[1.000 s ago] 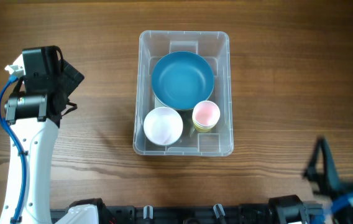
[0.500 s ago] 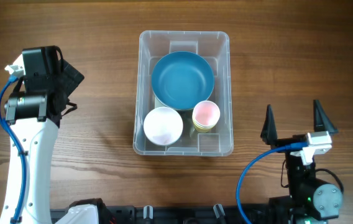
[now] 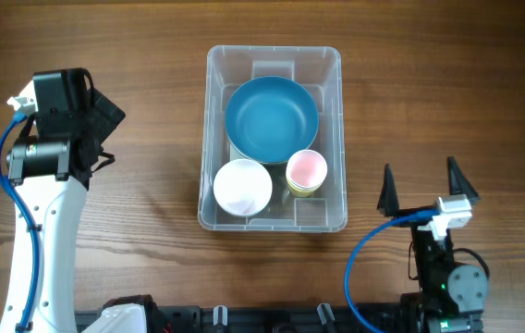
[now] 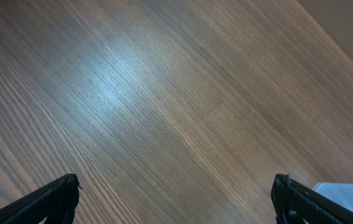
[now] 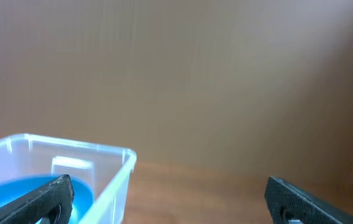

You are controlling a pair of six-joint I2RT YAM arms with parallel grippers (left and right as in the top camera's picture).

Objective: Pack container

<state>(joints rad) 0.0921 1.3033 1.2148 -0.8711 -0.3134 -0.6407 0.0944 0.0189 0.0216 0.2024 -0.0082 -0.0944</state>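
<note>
The clear container point(image 3: 211, 120) stands at the table's middle. Inside it are a large blue bowl point(image 3: 272, 116) at the back, a white bowl point(image 3: 242, 187) at the front left and a pink cup point(image 3: 306, 171) at the front right. My right gripper point(image 3: 421, 190) is open and empty at the front right, to the right of the container. Its wrist view shows the container's corner point(image 5: 123, 163) and the blue bowl point(image 5: 21, 198) between open fingers point(image 5: 170, 202). My left arm is at the far left; its fingers point(image 4: 176, 199) are open over bare wood.
The wooden table point(image 3: 447, 92) stretches around the container. The left arm's black and white body point(image 3: 54, 139) stands at the left edge. A pale corner of something point(image 4: 350, 196) shows at the lower right of the left wrist view.
My right arm has come down into view at the front right and shifted left toward the container. The left arm and the container's contents have not moved.
</note>
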